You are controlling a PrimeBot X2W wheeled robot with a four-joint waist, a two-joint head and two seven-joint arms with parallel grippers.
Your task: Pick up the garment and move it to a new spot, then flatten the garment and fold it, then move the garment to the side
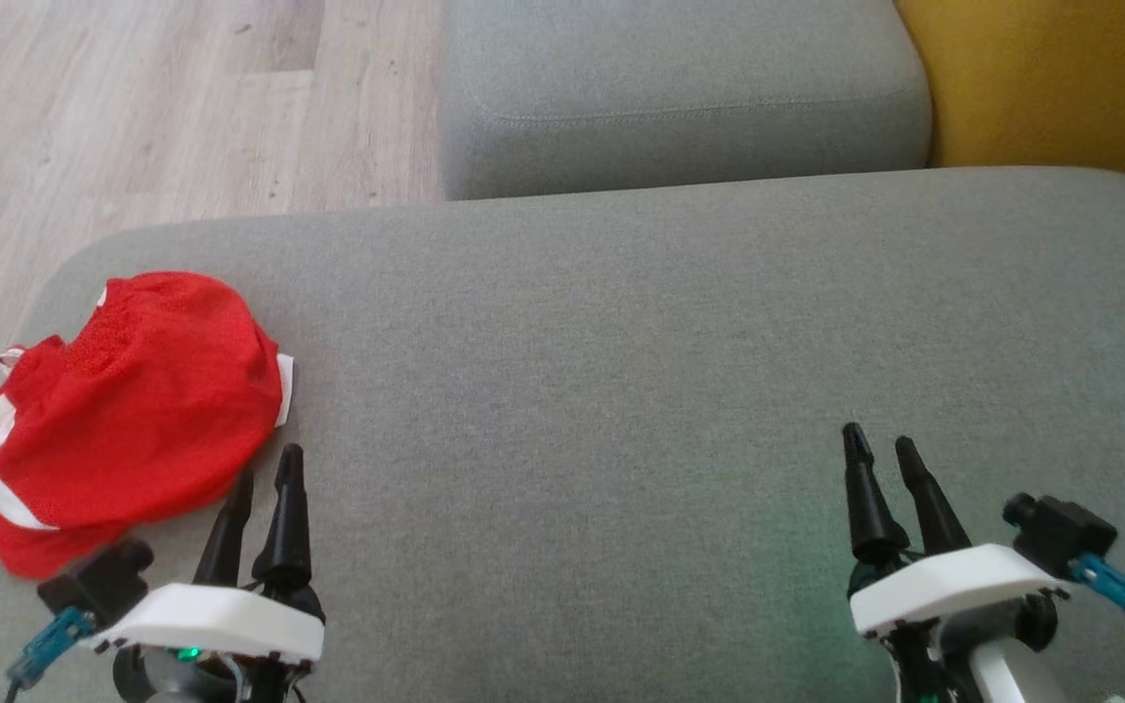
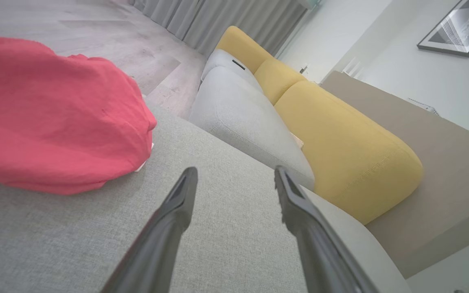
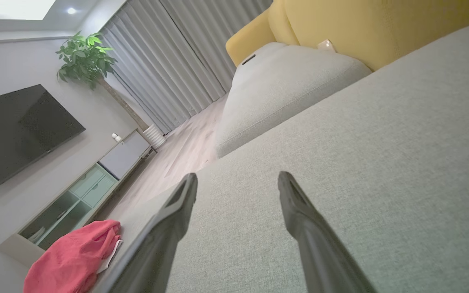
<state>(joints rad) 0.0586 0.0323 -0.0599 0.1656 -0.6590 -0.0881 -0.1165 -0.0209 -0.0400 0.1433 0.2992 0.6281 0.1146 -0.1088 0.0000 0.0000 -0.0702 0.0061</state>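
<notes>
Garment: a red garment (image 1: pixel 128 415) with white stripes lies crumpled in a heap on the big grey cushion (image 1: pixel 621 342), near the cushion's left back corner, close to its edge.
My left gripper (image 1: pixel 268 467): jaws spread wide, nothing between them; it hangs over the cushion just beside the heap's near right side, not touching it as far as I can tell.
My right gripper (image 1: pixel 880 437): jaws also spread and empty, over the cushion's right front part, well apart from the garment.
Step in hand, as I judge it: the first pick-up is not yet begun.
Risk, push-off: the heap sits so near the cushion's left edge that a sideways nudge from my left fingers could slide it onto the floor (image 1: pixel 133 98).
Risk, thin pinch: in a bunched pile I may catch only a top fold, and the rest would drag or slip free on the lift.
Risk, snag: coming down too low, my tips could dig into the cushion's cover.
Hard to tell: what kind of garment it is, and where its hems or openings run.
Hidden: the heap's near lower edge sits behind my left wrist camera in the head view, and its far side is cut off in my left wrist view.
</notes>
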